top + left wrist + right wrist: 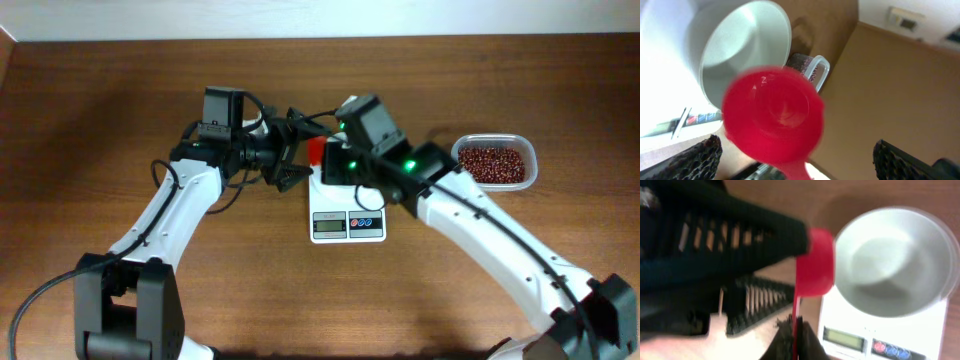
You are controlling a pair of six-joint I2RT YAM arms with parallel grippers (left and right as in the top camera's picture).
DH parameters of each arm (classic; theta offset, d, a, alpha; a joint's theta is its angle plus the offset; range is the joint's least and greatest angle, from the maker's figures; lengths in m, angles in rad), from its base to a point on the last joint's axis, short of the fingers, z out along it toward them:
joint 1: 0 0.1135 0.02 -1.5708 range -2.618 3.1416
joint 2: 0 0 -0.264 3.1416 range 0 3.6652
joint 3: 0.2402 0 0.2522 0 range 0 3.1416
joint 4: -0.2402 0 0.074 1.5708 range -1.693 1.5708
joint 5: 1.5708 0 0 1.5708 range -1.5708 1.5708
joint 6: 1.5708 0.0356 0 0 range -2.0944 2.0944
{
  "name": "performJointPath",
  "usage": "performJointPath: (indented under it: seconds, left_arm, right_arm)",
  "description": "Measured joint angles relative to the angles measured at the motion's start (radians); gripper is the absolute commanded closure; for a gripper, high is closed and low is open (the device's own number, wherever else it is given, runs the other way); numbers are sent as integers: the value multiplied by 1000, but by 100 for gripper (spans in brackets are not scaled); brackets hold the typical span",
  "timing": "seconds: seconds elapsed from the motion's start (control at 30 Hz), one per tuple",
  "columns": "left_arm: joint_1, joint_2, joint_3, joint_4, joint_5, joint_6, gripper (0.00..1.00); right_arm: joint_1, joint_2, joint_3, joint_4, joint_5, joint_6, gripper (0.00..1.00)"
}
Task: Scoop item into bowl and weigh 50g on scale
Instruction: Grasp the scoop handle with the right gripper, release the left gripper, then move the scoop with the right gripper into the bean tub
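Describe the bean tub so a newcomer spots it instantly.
From the white scale mid-table, look right, past the right arm. The tub sits there alone: clear, rectangular, full of red-brown beans, unlike the round white bowl on the scale.

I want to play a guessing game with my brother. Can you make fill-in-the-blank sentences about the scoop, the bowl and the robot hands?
1. The scoop is coloured ___.
2. The bowl on the scale is ___ inside.
3. The right gripper holds the scoop by its ___.
4. The left gripper has its fingers wide ___.
Missing words: red; empty; handle; open.
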Motion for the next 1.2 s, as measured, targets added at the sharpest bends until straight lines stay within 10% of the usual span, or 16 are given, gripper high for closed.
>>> performJointPath:
  seconds: [0.1, 0.23, 0.33, 0.67, 1.2]
  left_arm:
    - [0, 0, 0, 40, -3, 97, 3]
    - [5, 0, 0, 56, -7, 301, 72]
    - [6, 0, 6, 59, -11, 450, 94]
    - [-48, -3, 531, -587, -455, 720, 91]
    - [-283, 8, 594, -620, -960, 771, 88]
  right_arm:
    - [-47, 0, 125, -154, -3, -69, 96]
    - [-143, 0, 255, -371, -10, -209, 96]
    - [-251, 0, 308, -474, -24, -287, 96]
    - [-607, 0, 359, -668, -50, -487, 96]
    - [-764, 116, 365, -751, 79, -683, 96]
